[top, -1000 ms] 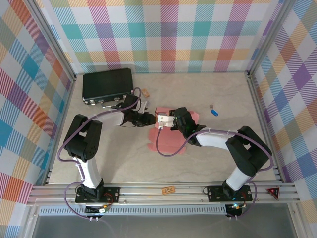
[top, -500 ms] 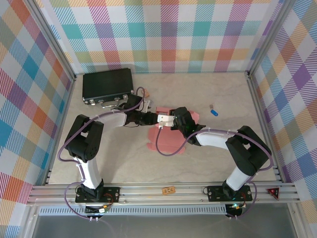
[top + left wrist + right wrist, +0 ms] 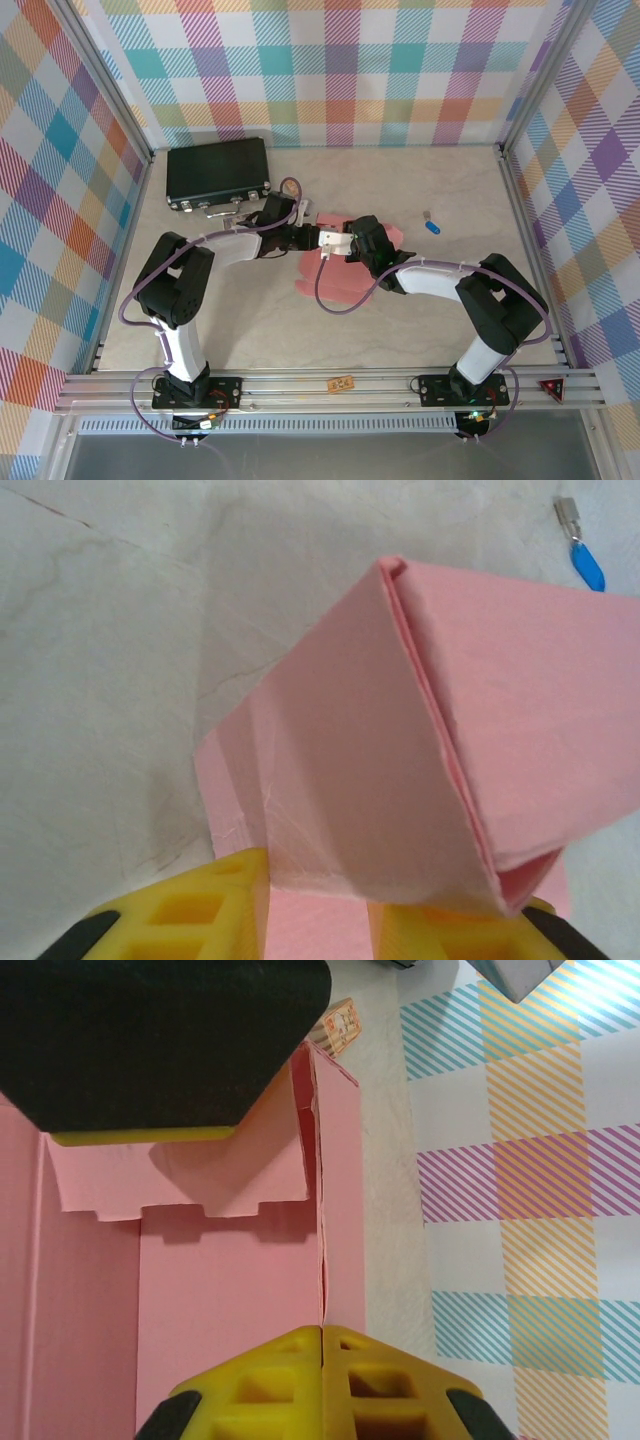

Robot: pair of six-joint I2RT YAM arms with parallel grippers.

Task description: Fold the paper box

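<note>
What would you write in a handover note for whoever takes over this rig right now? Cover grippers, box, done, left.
Right gripper: shut on an upright wall of the paper box.
Left gripper: straddles a raised, folded corner; grip unclear.
Box: between the two grippers.
Done: some walls raised.
Left: the near part lies flat; fold the remaining walls.

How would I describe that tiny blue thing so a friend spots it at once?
On the pale marble-look tabletop, find the salmon-pink card box in the middle. Right of it, apart on the bare surface, lies a small blue oval tag with a silver tip, the table's only blue item.
</note>
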